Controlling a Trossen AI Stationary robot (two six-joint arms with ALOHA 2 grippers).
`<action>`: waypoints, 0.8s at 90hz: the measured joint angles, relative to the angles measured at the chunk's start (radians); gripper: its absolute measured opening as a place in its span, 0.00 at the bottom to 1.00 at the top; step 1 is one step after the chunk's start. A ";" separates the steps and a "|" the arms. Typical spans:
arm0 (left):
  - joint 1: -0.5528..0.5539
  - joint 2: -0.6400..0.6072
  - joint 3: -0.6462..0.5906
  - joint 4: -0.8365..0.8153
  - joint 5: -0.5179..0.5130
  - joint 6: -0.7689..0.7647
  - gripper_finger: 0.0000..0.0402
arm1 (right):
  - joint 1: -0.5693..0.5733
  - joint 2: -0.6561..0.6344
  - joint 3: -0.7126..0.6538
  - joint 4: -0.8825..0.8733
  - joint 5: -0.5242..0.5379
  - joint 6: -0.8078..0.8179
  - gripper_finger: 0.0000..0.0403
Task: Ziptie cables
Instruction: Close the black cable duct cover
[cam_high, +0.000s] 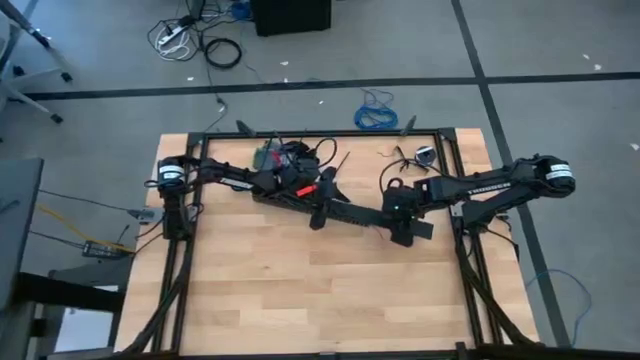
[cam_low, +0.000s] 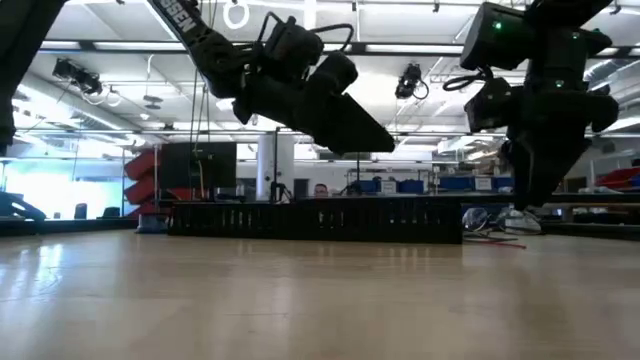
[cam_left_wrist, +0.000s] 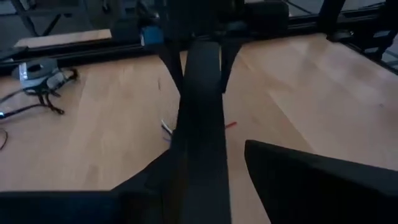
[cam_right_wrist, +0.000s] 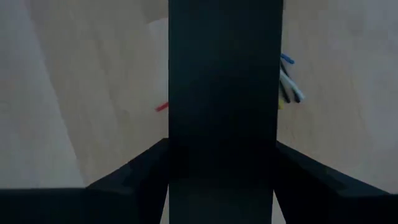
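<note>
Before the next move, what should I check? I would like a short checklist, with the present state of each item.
1. Cables located: their thin ends lie on the table, beside the dark strip: ok.
2. Left hand raised off the table: ok.
3. Right hand raised off the table: ok.
4. Hands apart from each other: they are close together over the table's middle in the high view: cannot tell.
5. What each hand holds: a dark strip fills each wrist view: cannot tell.
6. Grey device with cords away from the hands: ok.
</note>
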 joint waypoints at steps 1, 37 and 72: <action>0.000 0.000 0.000 0.001 0.001 0.000 0.39 | 0.000 0.000 0.000 0.000 -0.002 -0.005 0.58; 0.000 -0.002 0.018 -0.002 0.002 -0.007 0.39 | -0.034 -0.116 0.001 -0.001 -0.019 -0.028 0.58; 0.020 -0.003 0.019 -0.056 0.011 -0.002 0.39 | -0.039 -0.120 0.001 -0.081 -0.033 0.014 0.58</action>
